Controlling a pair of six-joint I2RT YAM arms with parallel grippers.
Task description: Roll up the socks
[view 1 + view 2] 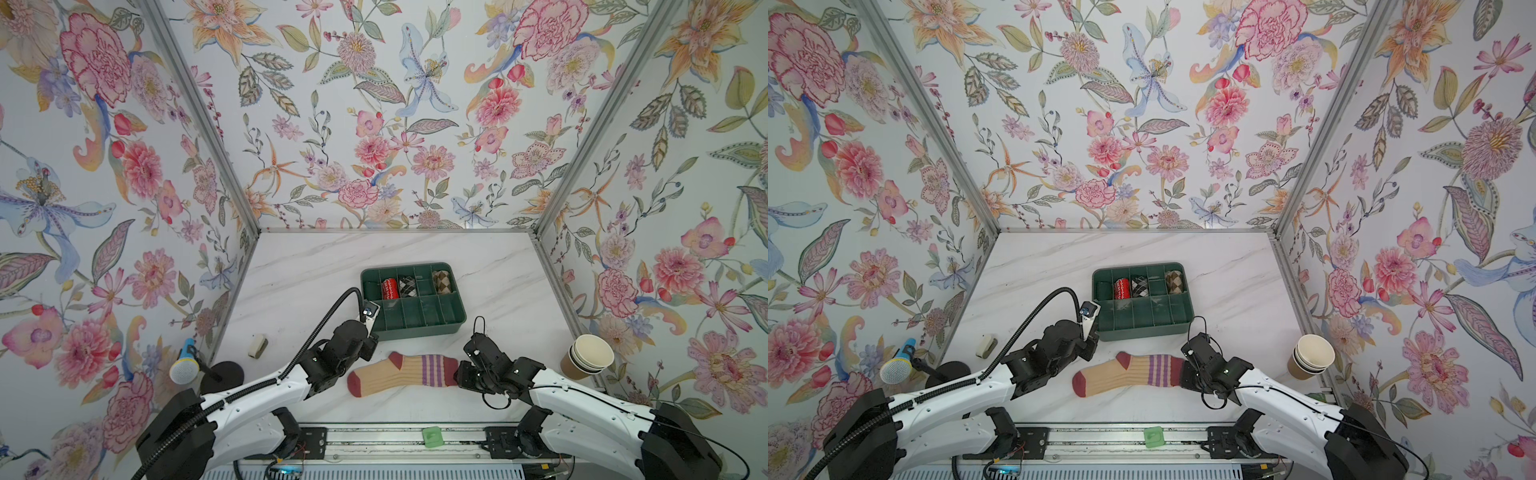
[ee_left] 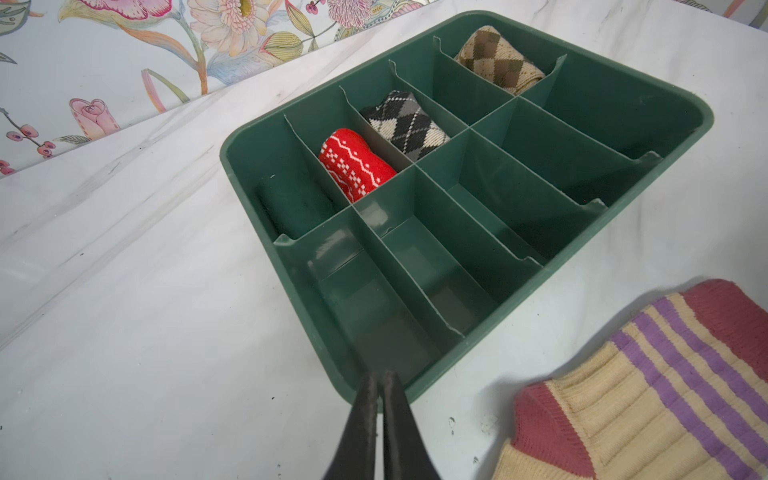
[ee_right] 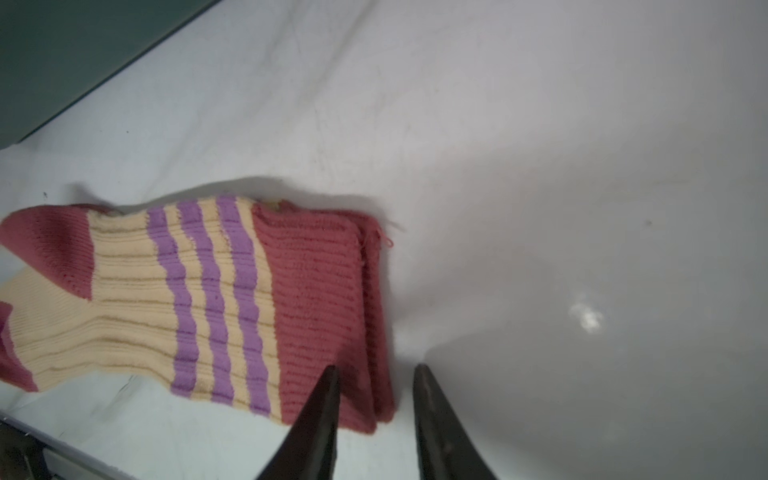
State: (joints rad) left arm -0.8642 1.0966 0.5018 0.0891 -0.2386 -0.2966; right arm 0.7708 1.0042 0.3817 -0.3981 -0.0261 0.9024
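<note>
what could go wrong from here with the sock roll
1. The right gripper straddles only the cuff edge of the striped socks; it may pinch just one stacked layer, and the pair could separate.
2. The left gripper, shut, sits close to the organizer corner and might nudge it.

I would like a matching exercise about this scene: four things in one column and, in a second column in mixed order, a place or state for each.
Things:
1. red roll
2. striped sock
3. cups
4. left gripper

Places or states:
a. shut
b. flat on the table, in front of the tray
c. in the tray
d. stacked, at the table's right edge

Pairs: 1-c, 2-b, 3-d, 4-a
</note>
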